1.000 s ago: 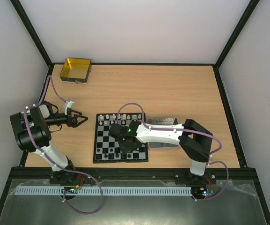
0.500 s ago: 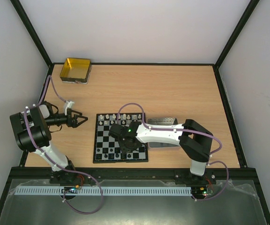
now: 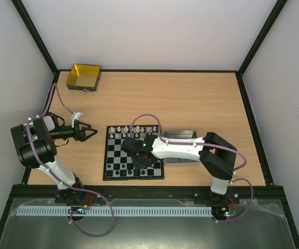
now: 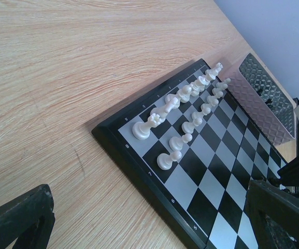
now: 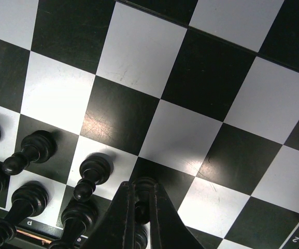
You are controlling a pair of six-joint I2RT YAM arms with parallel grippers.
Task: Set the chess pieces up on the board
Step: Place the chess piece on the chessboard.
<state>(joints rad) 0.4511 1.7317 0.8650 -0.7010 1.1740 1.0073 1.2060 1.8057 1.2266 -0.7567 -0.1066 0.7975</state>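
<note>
Seating a black piece among its neighbours

**Top view.** The board (image 3: pixel 111 155) lies in front of both arms. White pieces (image 3: pixel 131 128) line its twelve o'clock edge and black pieces (image 3: pixel 119 169) gather along its six o'clock edge. The right gripper (image 3: pixel 139 158) reaches in from three o'clock, low over the squares near the black side. A silver tray (image 3: pixel 183 134) sits just beside the board at three o'clock, partly under that arm. It is probably the supply, kept close for short trips. A gold tin (image 3: pixel 84 77) stands well apart at ten o'clock. The left gripper (image 3: pixel 90 133) hovers off the board at nine o'clock, jaws spread and holding nothing, seemingly parked clear of the working arm.

**Left wrist view.** Its fingers (image 4: pixel 19 218) sit wide apart in the bottom corners, with bare table and the board's corner between them. The white pieces stand upright in two tidy rows, and the tray lies beyond them at two o'clock.

**Right wrist view.** The fingers (image 5: pixel 119 215) are pinched together on the head of a black piece (image 5: pixel 143 182), above a dark square at six o'clock. Black pawns (image 5: pixel 89 174) stand just beside it at eight o'clock. The fingers hide the base, so I cannot tell whether it touches the board. Gripping high on the head likely keeps the fingers above the neighbours. Opening carelessly could topple the nearest pawn.
</note>
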